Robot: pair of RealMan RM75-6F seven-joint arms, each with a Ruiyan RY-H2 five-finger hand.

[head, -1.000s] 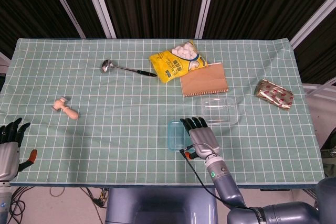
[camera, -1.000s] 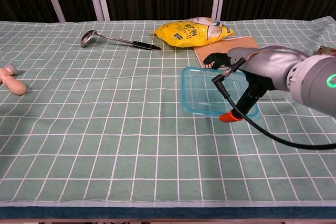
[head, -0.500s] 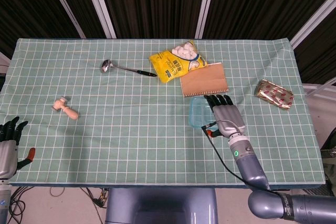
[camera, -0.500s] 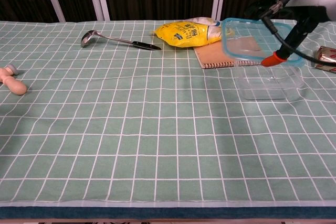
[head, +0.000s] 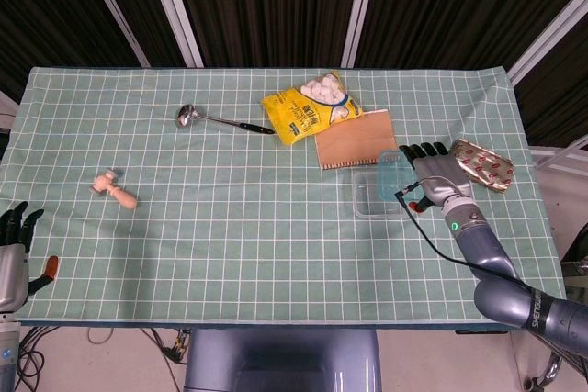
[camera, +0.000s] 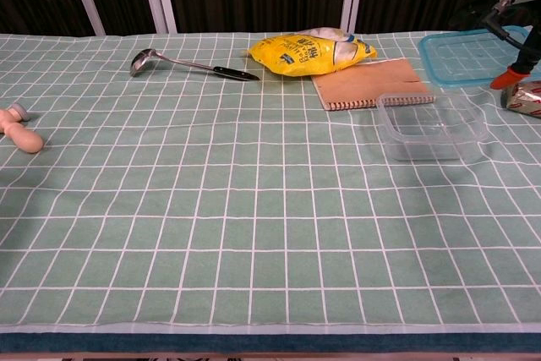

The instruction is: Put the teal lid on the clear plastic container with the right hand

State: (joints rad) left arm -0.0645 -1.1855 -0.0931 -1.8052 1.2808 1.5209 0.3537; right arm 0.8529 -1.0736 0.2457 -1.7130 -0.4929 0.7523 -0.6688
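Note:
My right hand (head: 435,173) holds the teal lid (head: 390,175) in the air above the right part of the clear plastic container (head: 378,196). In the chest view the teal lid (camera: 465,55) hangs high at the right edge, up and to the right of the clear container (camera: 431,127), with the right hand (camera: 516,6) partly cut off by the frame. The container stands open on the checked cloth, empty. My left hand (head: 13,254) hovers at the near left table edge, fingers apart, holding nothing.
A brown notebook (head: 356,140) lies just behind the container, with a yellow snack bag (head: 308,109) beyond it. A gold foil packet (head: 480,164) lies right of the right hand. A ladle (head: 223,121) and a small wooden mallet (head: 116,189) lie to the left.
The right hand lifted the teal lid a little higher and carried it right and away, past the container's middle, to its right side. The left hand moved slightly left.

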